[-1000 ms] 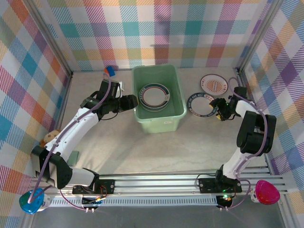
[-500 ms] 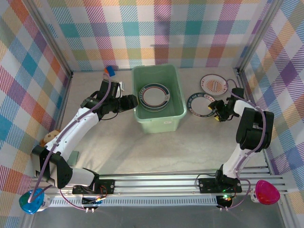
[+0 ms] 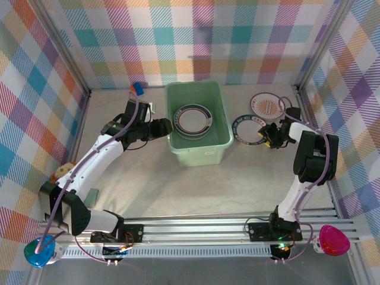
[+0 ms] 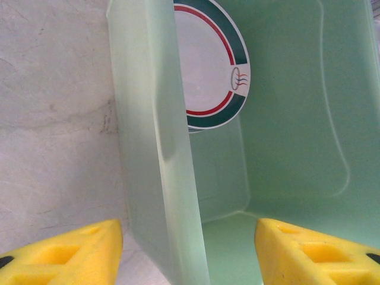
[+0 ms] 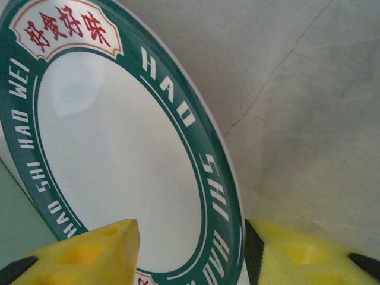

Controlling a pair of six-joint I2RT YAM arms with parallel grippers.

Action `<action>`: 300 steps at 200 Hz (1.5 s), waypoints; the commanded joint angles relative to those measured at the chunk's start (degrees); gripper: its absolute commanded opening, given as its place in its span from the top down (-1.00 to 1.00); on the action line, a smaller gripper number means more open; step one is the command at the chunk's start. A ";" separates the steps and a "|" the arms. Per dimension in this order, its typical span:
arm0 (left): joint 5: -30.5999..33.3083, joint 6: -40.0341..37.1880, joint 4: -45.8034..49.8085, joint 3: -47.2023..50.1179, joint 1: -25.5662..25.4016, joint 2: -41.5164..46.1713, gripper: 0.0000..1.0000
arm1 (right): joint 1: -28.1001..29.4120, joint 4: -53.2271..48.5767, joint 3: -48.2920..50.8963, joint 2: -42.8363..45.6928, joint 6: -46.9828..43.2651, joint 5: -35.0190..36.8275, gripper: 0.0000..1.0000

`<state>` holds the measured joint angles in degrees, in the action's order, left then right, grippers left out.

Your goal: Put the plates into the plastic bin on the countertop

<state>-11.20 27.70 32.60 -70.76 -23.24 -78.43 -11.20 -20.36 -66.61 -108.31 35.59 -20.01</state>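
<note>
Jaws of the left arm stand open astride the left wall of the plastic bin (image 3: 199, 153), which holds stacked plates (image 3: 193, 120). Right of it on the desk (image 3: 178, 184), a teal-rimmed plate (image 3: 248, 129) lies flat; jaws of the right arm stand open around its right rim.
</note>
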 commanded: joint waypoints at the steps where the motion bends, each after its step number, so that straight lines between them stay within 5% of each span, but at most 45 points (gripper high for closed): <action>1: 0.67 0.77 -1.00 -0.71 -0.66 0.37 -0.21 | 0.30 0.67 0.16 -0.84 0.14 0.32 0.08; 49: 0.84 0.92 -1.22 0.18 -0.75 1.55 -0.21 | 0.38 1.29 1.17 -1.94 0.09 0.65 0.20; 142: 1.13 1.48 -2.01 2.42 -0.92 4.90 -0.21 | 0.33 2.39 4.60 1.34 0.16 1.73 0.92; 206: 0.92 1.73 -2.37 4.47 -1.10 8.46 -0.21 | 0.36 1.05 7.38 10.09 1.97 2.08 1.00; 300: -0.64 1.14 -2.91 6.32 -1.23 13.53 -0.21 | 0.38 -2.86 7.19 37.60 10.31 3.75 1.00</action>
<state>-11.03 28.97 30.87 -65.06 -23.62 -67.09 -11.16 -22.41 -57.87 -76.95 41.71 -16.05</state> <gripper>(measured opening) 0.605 0.057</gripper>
